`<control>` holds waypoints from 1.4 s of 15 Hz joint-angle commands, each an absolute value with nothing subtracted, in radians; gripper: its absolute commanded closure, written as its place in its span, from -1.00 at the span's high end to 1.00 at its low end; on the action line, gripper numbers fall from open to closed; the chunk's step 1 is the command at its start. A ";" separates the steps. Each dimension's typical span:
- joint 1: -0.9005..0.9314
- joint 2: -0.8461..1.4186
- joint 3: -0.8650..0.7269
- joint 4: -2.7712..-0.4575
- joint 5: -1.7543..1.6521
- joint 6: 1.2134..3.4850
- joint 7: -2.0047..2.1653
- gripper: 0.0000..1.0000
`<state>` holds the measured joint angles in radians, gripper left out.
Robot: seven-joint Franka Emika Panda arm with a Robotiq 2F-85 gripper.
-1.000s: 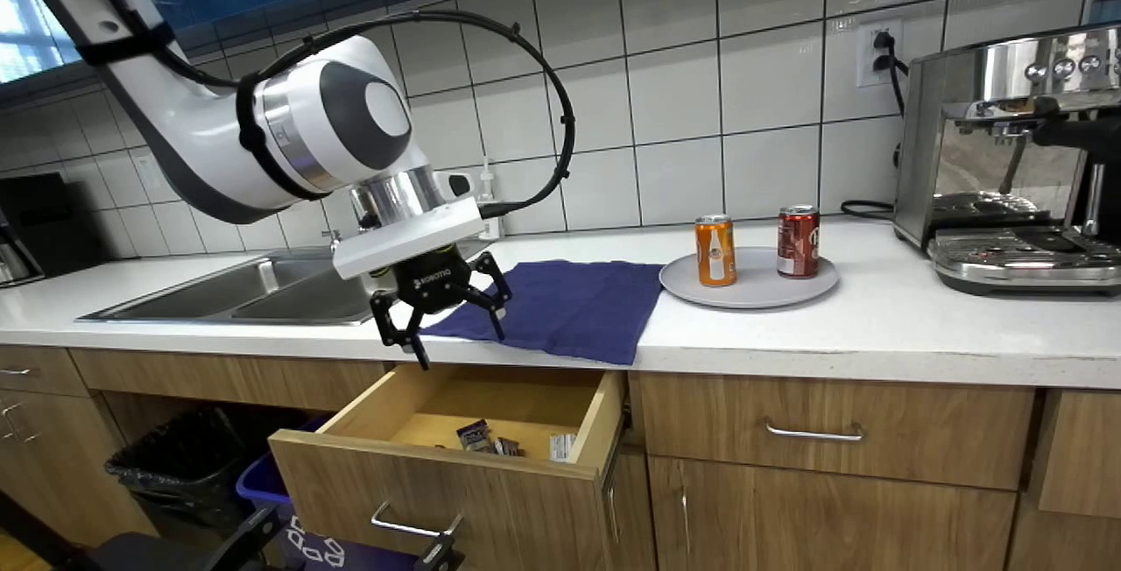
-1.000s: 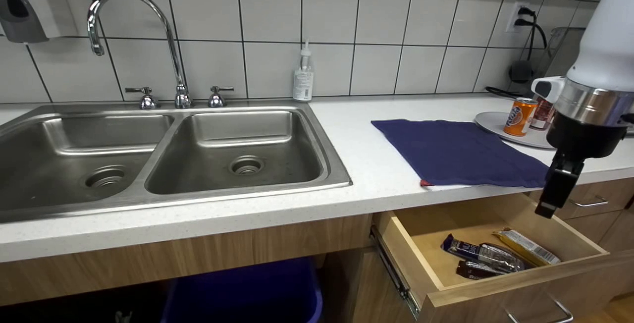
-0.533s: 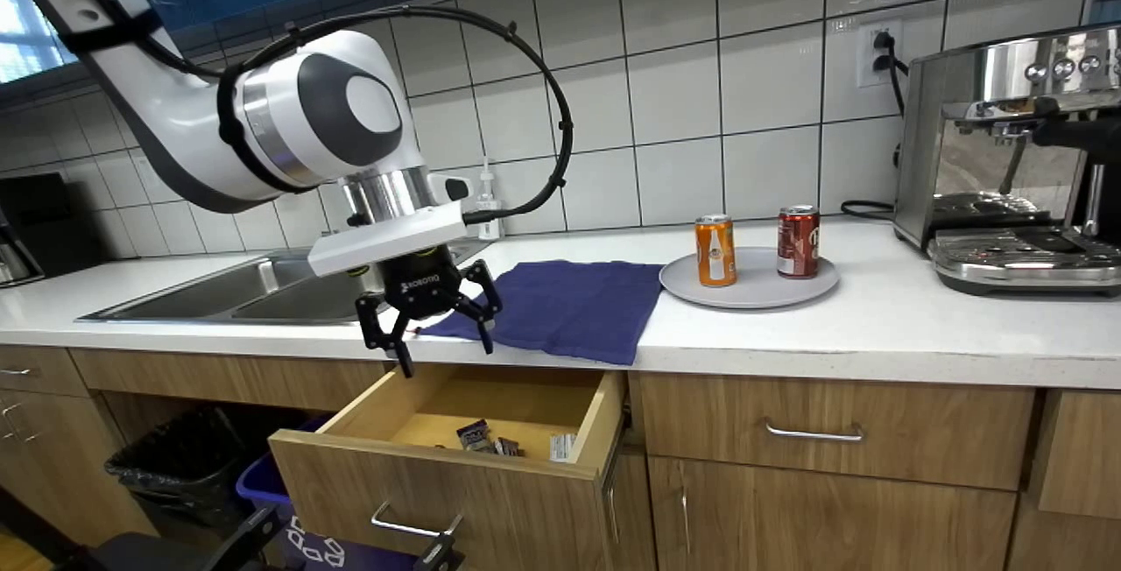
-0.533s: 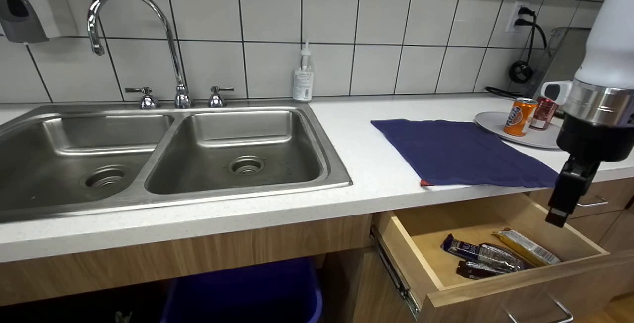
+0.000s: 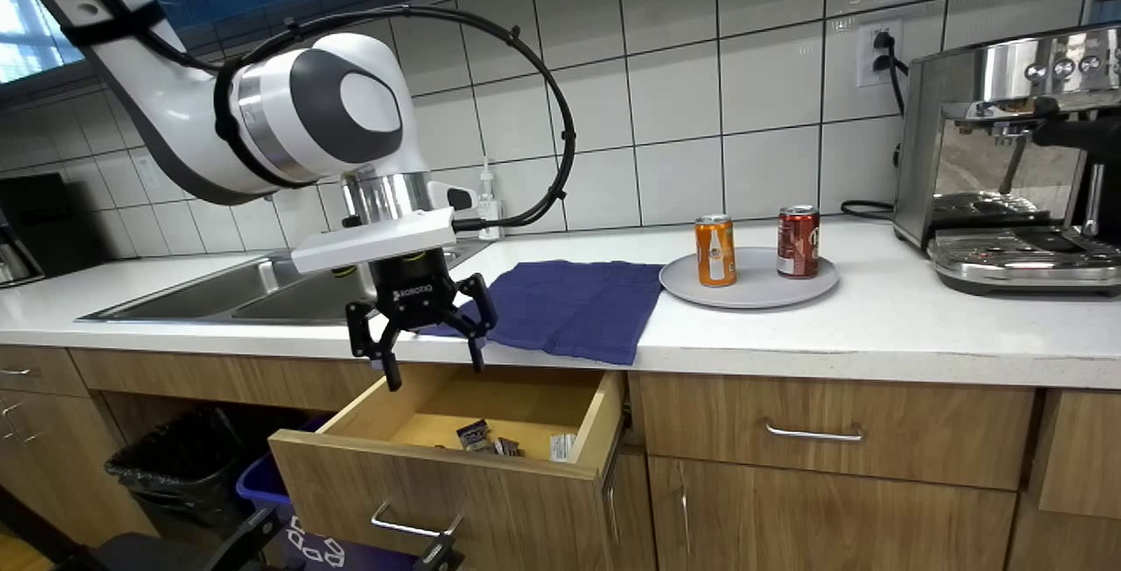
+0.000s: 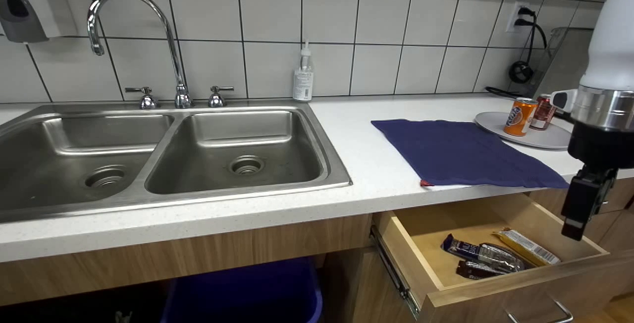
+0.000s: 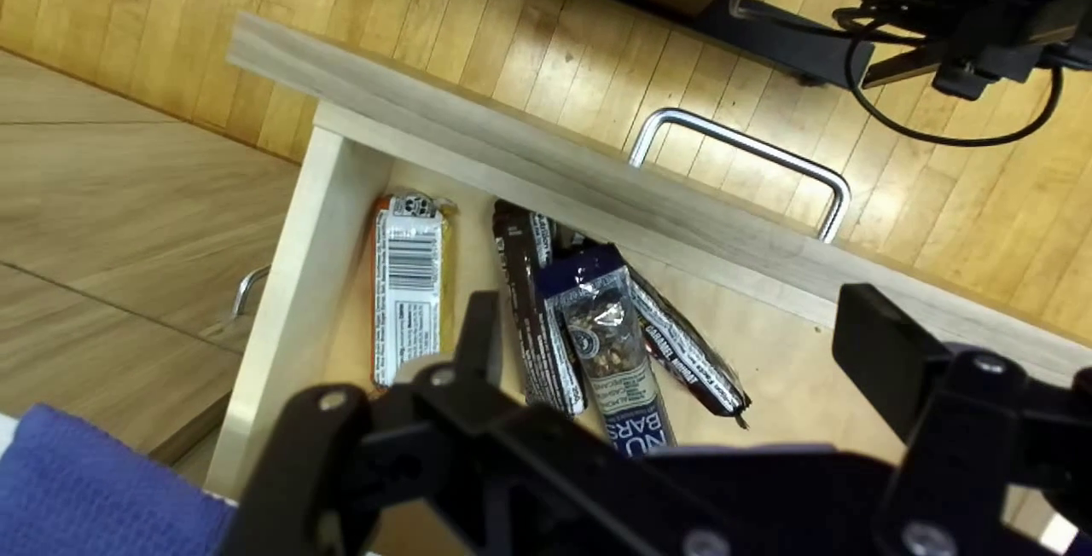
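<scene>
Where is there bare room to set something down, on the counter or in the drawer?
Free: counter between sink and cloth; also between plate and coffee machine; the rear of the drawer, behind the bars. Crowded: its front, where most bars bunch; the end effector hangs overhead.

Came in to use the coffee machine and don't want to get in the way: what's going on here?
A robot arm hangs with its pincer open and empty above a pulled-out drawer. Inside lie a navy nut bar, dark-wrapped bars and a yellow-edged bar, none of them gripped. On the counter, a blue cloth lies next to a plate with an orange can and a red can.
</scene>
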<state>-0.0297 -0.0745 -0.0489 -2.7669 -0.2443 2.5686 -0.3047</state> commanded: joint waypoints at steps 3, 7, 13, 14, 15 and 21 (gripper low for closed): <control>-0.027 -0.076 -0.039 -2.748 -0.235 2.478 -0.279 1.00; -0.028 -0.063 -0.038 -2.747 -0.244 2.457 -0.269 1.00; -0.030 -0.040 -0.038 -2.754 -0.260 2.479 -0.214 1.00; -0.030 -0.035 -0.038 -2.755 -0.264 2.483 -0.202 1.00; -0.030 -0.030 -0.038 -2.754 -0.264 2.484 -0.190 1.00; -0.030 0.015 -0.039 -2.750 -0.292 2.507 -0.107 1.00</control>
